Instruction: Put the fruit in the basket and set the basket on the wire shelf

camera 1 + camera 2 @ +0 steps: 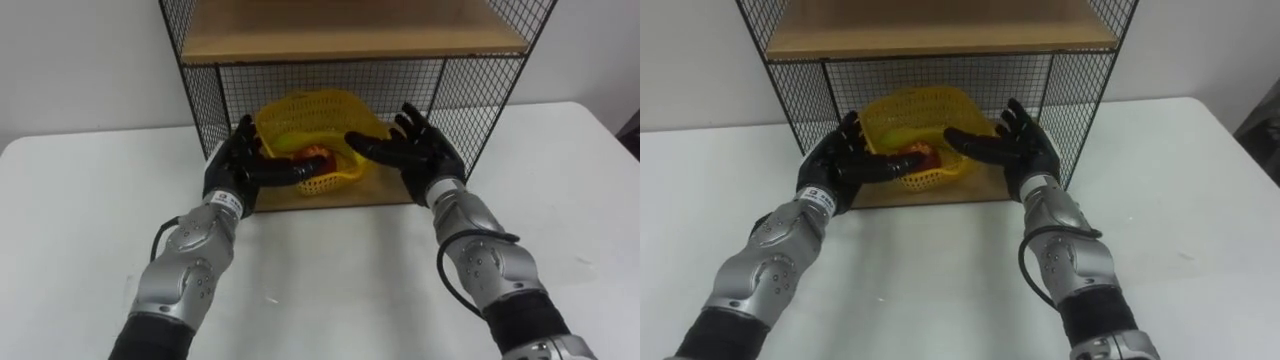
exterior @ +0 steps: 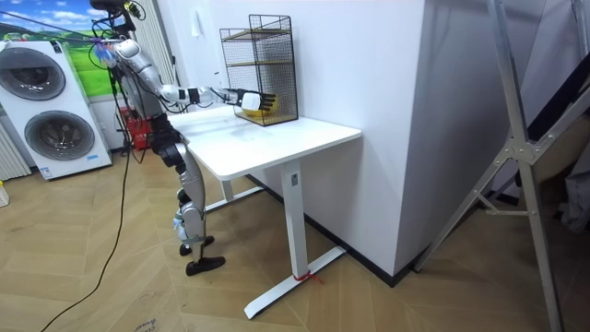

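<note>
The white counter [image 1: 330, 270] carries the wire shelf [image 1: 470, 95] at its far edge. The yellow basket [image 1: 305, 115] sits on the shelf's bottom board between the left robot hand [image 1: 233, 165] and the right robot hand [image 1: 428, 152], both with fingers spread straight. Red fruit [image 1: 315, 160] lies inside the basket.

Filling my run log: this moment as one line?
yellow plastic mesh basket: holds red fruit, on black wire shelf, lowest level | left robot hand: open, beside basket | right robot hand: open, beside basket
</note>
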Robot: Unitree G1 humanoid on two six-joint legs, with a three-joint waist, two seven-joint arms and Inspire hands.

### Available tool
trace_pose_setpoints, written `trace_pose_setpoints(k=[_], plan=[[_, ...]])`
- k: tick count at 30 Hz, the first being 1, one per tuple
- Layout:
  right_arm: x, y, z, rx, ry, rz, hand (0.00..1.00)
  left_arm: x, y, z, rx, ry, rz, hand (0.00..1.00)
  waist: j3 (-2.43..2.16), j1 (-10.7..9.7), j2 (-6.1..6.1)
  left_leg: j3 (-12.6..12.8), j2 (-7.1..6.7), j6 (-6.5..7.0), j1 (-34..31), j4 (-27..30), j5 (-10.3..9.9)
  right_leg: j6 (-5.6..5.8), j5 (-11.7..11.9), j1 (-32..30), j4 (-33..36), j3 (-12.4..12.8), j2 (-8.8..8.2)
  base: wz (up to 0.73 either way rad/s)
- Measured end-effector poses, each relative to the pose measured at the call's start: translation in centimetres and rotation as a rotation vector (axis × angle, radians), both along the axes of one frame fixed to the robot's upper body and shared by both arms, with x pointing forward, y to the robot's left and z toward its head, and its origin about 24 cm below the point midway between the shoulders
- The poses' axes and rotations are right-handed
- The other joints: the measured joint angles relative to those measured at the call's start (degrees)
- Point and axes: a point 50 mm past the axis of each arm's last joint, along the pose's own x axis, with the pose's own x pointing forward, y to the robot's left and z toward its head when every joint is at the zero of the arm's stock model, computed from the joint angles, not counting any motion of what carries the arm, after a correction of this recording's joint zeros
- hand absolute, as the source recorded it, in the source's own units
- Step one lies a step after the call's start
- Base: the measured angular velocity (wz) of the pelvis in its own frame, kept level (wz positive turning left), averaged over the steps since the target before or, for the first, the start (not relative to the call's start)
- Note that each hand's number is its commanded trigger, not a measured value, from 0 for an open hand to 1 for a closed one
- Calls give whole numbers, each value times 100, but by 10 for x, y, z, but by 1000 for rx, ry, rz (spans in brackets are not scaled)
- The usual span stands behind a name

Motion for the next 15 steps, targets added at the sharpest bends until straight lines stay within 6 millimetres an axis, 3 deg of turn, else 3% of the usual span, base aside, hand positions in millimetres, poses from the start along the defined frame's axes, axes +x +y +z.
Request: trace_pose_setpoints(k=[8,15], plan=[[-10,-21,-3,-62,-20,-53,0,-6,14,3,20,-37,-5,0,-19,-10,-18,4,39,-43,56,-28,22,-44,9,51,-10,0,42,0],[-24,-23,0,-106,-75,-20,0,-17,20,5,96,-78,-32,0,-19,32,-19,-1,67,-98,81,-99,57,-89,-2,43,-15,-32,68,0]])
